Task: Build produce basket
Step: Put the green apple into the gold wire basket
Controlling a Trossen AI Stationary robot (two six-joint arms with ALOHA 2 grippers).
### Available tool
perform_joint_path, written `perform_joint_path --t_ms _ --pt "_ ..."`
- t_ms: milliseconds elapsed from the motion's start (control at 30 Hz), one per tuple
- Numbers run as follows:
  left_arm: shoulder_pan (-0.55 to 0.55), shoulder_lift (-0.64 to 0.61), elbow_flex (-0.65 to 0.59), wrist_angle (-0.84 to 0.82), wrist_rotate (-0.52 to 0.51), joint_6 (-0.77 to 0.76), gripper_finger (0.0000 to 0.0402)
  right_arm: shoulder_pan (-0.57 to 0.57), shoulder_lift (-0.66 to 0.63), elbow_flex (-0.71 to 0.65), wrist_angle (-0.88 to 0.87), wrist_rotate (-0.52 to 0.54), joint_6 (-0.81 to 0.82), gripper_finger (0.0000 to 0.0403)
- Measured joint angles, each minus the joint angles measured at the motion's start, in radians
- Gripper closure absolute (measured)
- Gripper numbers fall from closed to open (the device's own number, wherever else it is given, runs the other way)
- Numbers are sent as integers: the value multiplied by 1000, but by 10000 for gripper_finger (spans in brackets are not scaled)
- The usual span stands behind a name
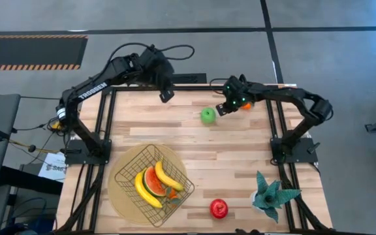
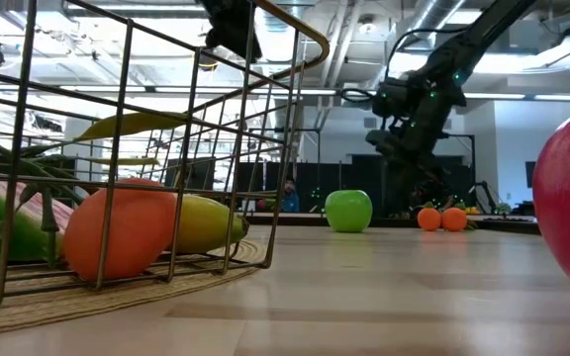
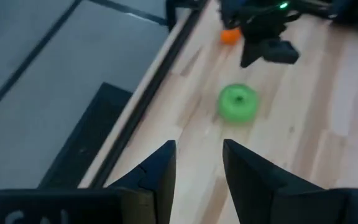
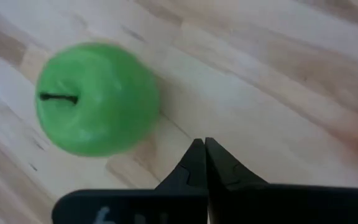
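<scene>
The dark wire basket [image 1: 126, 171] stands on a round tan disc and holds two yellow bananas [image 1: 166, 176], the red-orange wedge slice [image 1: 153, 185] and a small orange [image 2: 117, 233]. The green apple [image 1: 207, 116] sits upright on the table near the far edge, with two small oranges [image 2: 440, 219] beyond it. The shiny red fruit [image 1: 219, 209] lies near the near edge. My right gripper [image 4: 205, 144] is shut and hovers just right of the apple [image 4: 97, 98], apart from it. My left gripper [image 3: 199, 158] is open, raised over the far edge, left of the apple [image 3: 238, 102].
A teal spiky-leaved plant [image 1: 273, 194] stands at the near right corner. The tan disc [image 1: 119, 196] under the basket lies near the left near corner. Bare wood lies between the basket and the apple. The dark frame rail [image 3: 148, 93] runs along the table's far edge.
</scene>
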Motion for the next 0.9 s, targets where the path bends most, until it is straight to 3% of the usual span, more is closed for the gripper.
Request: perform_joint_path --t_ms 267,500,700,900 --pt "0 131 -1 99 224 112 283 10 -92 0 6 -93 19 402" --pt "1 281 -2 174 254 167 283 18 -357 0 -21 -88 75 402" --pt "-19 367 -2 249 376 168 283 46 -565 0 -34 -59 104 402" --pt "-50 416 -3 311 344 79 283 103 -677 1 -42 -1 103 402"
